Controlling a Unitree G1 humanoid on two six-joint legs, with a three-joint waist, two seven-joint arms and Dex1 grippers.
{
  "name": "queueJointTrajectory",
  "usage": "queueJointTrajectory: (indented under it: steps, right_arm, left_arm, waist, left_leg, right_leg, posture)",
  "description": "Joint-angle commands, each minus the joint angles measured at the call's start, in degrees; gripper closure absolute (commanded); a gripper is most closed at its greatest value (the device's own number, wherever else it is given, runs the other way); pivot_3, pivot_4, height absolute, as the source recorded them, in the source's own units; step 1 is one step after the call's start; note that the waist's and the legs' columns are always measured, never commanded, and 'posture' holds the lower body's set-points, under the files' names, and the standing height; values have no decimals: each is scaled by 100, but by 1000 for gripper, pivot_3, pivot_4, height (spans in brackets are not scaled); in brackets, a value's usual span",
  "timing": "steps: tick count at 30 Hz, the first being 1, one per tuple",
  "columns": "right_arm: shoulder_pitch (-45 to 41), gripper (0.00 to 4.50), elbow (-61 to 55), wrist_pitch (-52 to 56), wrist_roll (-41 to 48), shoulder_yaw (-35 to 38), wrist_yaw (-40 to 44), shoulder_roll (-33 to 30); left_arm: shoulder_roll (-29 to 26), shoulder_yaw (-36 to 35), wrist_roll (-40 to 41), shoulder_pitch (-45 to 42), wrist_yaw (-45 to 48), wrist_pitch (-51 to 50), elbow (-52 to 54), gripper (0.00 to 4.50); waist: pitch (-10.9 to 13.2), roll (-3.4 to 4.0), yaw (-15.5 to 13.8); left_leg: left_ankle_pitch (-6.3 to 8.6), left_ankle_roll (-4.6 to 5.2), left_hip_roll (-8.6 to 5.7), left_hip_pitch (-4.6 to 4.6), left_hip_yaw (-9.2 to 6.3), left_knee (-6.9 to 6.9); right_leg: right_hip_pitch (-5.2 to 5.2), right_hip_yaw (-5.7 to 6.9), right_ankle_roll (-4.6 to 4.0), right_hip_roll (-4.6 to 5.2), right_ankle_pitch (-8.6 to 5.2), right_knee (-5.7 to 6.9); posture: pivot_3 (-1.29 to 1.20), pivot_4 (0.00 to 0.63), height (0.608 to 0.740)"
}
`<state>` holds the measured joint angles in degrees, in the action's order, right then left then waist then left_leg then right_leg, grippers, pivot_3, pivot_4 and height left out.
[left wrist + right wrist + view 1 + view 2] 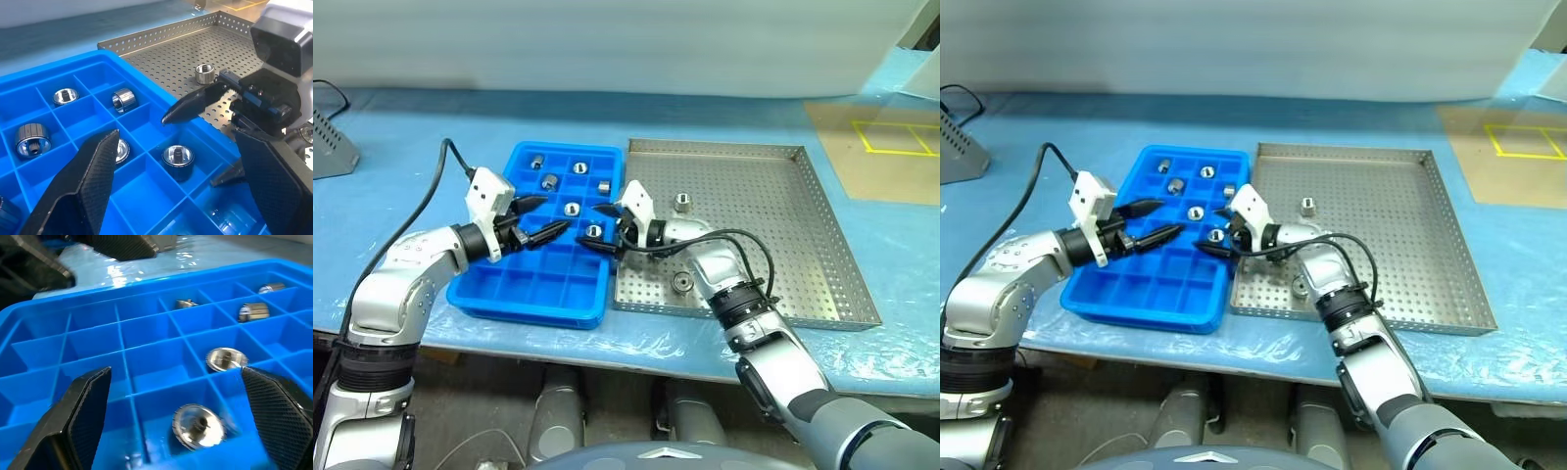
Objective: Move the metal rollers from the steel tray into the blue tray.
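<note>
The blue tray (pixel 533 284) lies left of the steel tray (pixel 773 225) and touches it. Several metal rollers sit in the blue tray's far compartments, such as one (pixel 549 181). Two metal rollers rest on the steel tray's perforated floor, one far (pixel 682 203) and one near (pixel 682 282). My right gripper (pixel 592 227) is open over the blue tray's right column. A roller (pixel 198 426) lies loose in the compartment between its fingers. My left gripper (pixel 555 212) hangs open over the tray's middle, empty, its tips pointing at the right gripper.
A grey box (pixel 328 147) stands at the far left of the blue-covered table. A brown board with yellow tape lines (pixel 891 147) lies at the far right. The table's front edge runs just in front of both trays.
</note>
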<state>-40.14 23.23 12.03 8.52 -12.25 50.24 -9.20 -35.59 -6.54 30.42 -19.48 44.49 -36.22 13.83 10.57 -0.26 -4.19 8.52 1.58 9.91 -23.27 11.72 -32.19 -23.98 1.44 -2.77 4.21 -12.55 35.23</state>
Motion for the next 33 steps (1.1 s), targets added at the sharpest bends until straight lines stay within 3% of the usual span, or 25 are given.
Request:
queueJointTrajectory:
  steps: [1,8,11,20,25,33]
  right_arm:
    - [63,113,-1011,493,545,609,111,-470]
    - [1506,113,-3000,1894,1380,1360,704,-2315]
    - [1989,113,-3402,2087,1449,1575,563,-2720]
    - [2654,113,-3653,2056,1341,1678,-205,-2585]
    - [3191,113,-3607,1871,1191,1641,-372,-2607]
    - [3266,113,-3606,1815,1091,1314,-397,-2574]
  left_arm:
    - [88,106,15,-215,79,135,-26,503]
    - [451,579,-38,-472,361,270,-367,503]
    - [590,879,-204,-613,525,468,-640,503]
    - [1365,1422,-472,-1344,767,781,-1490,503]
    - [1403,1454,-583,-1427,912,880,-1687,503]
    - [1220,1314,-756,-1429,905,974,-1775,503]
  waist:
    - [0,0,-3]
    - [-2,-2,28]
    - [-1,-1,118]
    - [-3,1,329]
    - [-3,1,358]
    - [-3,1,384]
  left_leg:
    - [0,0,-1,-1,0,0]
    - [3,6,3,5,1,8]
    - [6,11,4,9,3,10]
    - [9,17,0,19,2,-3]
    - [19,32,0,12,3,-1]
    - [19,33,0,33,1,-8]
  right_leg:
    - [0,0,0,0,0,-1]
    - [11,0,2,-5,-1,-25]
    - [15,-1,3,-6,0,-34]
    - [33,-2,9,-5,4,-37]
    - [31,-1,9,-5,4,-51]
    - [56,1,12,-4,3,-49]
  posture:
    - [-41,150,740]
    - [-133,150,740]
    - [-182,150,740]
    - [-286,150,740]
    - [-294,150,740]
    - [-272,150,740]
